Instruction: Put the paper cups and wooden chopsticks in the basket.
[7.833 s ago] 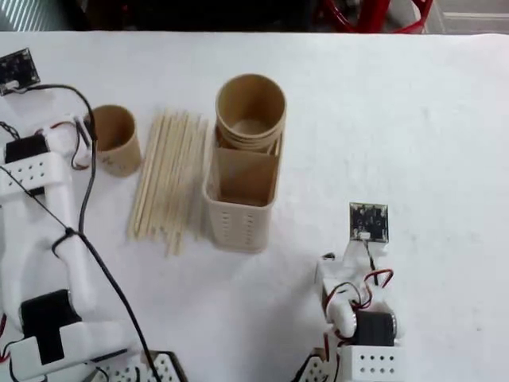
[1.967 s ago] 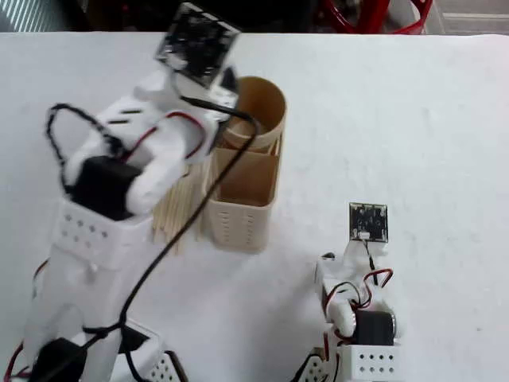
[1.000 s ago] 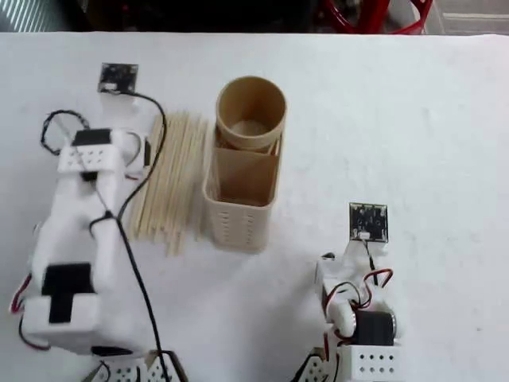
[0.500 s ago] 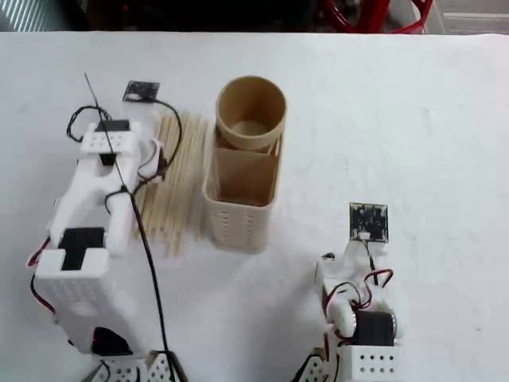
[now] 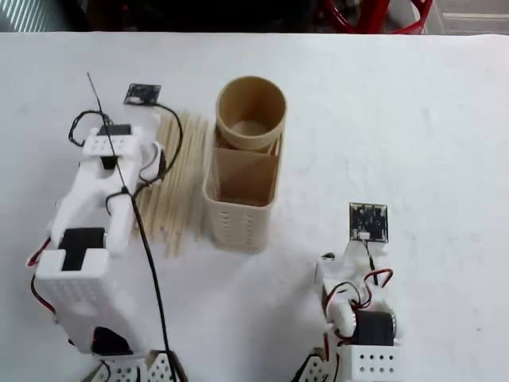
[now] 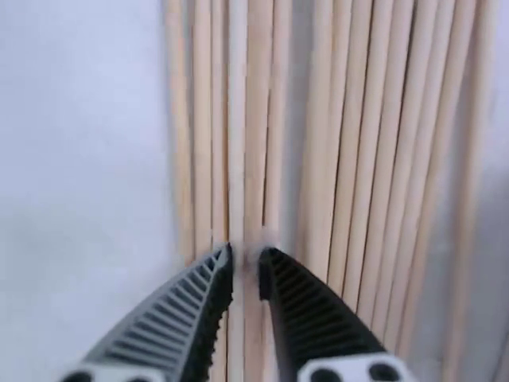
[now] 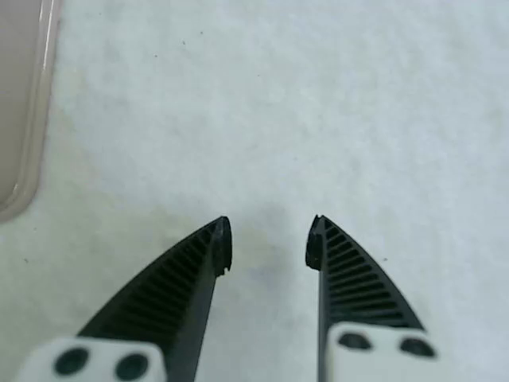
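Chopsticks (image 5: 187, 175) lie loose on the white worktop (image 5: 413, 119). They are packed side by side in one flat bundle just beside the basket (image 5: 238, 215), along the long wall that faces your left arm (image 5: 87, 207). That arm lies over the bundle's outer half and covers part of it. Its black cable (image 5: 147, 247) trails past the sticks' near ends. The basket wall stands close against the bundle's inner edge.

Your left gripper (image 6: 245, 263) is down at the sticks (image 6: 358, 159), near the edge of the bundle away from the basket. Its jaws are only a narrow slit apart, and one stick runs in line with that slit.

Your right arm (image 5: 354, 310) sits folded on the basket's other side, well apart from it. The right gripper (image 7: 269, 239) hangs over bare worktop with its jaws spread wide, and the basket's pale edge (image 7: 24, 119) shows off to one side.

The basket has two compartments. The paper cups (image 5: 250, 111) stand upright, mouth up, nested as one stack in the far compartment. A few thin pale strips show between that stack and the basket wall away from the left arm, but you cannot tell what they are. The near compartment (image 5: 242, 179) shows its brown inside.

By count you have one basket and one stack of cups, though you cannot tell from above how many cups are nested in it. There are more than ten chopsticks, too tightly packed for an exact number. A red frame (image 5: 374, 16) stands beyond the worktop's far edge.
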`<state>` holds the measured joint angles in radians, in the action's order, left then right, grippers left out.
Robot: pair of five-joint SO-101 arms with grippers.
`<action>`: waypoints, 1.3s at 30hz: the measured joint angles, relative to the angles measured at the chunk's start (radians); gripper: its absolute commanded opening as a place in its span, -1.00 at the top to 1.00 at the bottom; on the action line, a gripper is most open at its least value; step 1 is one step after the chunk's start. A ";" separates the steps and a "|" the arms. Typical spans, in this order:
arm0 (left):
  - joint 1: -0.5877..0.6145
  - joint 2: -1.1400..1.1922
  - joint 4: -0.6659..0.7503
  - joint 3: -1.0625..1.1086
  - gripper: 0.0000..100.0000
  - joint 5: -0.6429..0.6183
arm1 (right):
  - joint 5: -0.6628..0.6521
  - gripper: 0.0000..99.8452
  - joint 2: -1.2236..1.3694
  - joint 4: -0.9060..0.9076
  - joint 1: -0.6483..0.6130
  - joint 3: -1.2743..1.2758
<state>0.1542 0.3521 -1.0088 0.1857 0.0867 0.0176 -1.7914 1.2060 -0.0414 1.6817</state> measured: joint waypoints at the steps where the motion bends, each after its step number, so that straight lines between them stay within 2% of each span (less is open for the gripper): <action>1: -0.002 -0.002 0.002 0.002 0.91 0.000 | 0.000 0.68 0.000 0.000 0.000 0.000; 12: -0.002 0.000 0.003 0.003 0.94 0.000 | 0.000 0.68 0.000 0.000 0.000 0.000; 16: -0.002 0.000 0.003 0.003 0.85 0.000 | 0.000 0.68 0.000 0.000 0.000 0.000; 21: -0.002 0.000 0.003 0.003 0.96 0.000 | 0.000 0.68 0.000 0.000 0.000 0.000; 35: 0.005 -0.006 -0.006 0.009 0.95 0.000 | 0.000 0.68 0.000 0.000 0.000 0.000; 39: 0.005 -0.118 -0.025 0.043 0.95 0.000 | 0.000 0.68 0.000 0.000 0.000 0.000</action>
<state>0.1588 0.2340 -1.0334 0.2286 0.0867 0.0176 -1.7914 1.2060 -0.0414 1.6817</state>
